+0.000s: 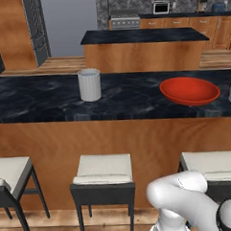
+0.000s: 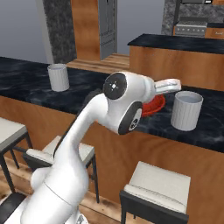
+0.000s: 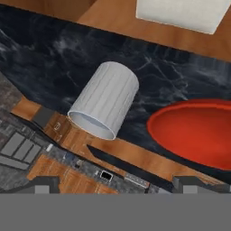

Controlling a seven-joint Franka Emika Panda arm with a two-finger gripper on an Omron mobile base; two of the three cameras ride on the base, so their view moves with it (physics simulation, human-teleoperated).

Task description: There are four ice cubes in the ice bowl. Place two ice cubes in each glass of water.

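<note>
Left base view: a dark marble counter (image 1: 40,100) runs across the room. A pale ribbed glass of water (image 1: 89,84) stands on it at about 10 o'clock in the picture. The red ice bowl (image 1: 189,90) sits on the same counter at about 2 o'clock, well apart from that glass. Three stools with pale seats (image 1: 103,168) stand in front of the counter, below it.

Right base view: the white arm (image 2: 118,105) reaches up over the counter and hides most of the ice bowl (image 2: 153,106), so just a red bit peeks out at about 3 o'clock. A second glass of water (image 2: 186,110) stands near the bowl, at 3 o'clock from it. The first glass (image 2: 58,77) is far off at about 10 o'clock.

Hand view: the two dark fingers (image 3: 115,185) poke up at the bottom, far apart from each other, with nothing between them. The picture is turned over. One glass (image 3: 106,100) is near the middle, and the red bowl (image 3: 194,133) is at 4 o'clock, near it but not touching. The ice cubes are too small and pale to make out in the bowl.
</note>
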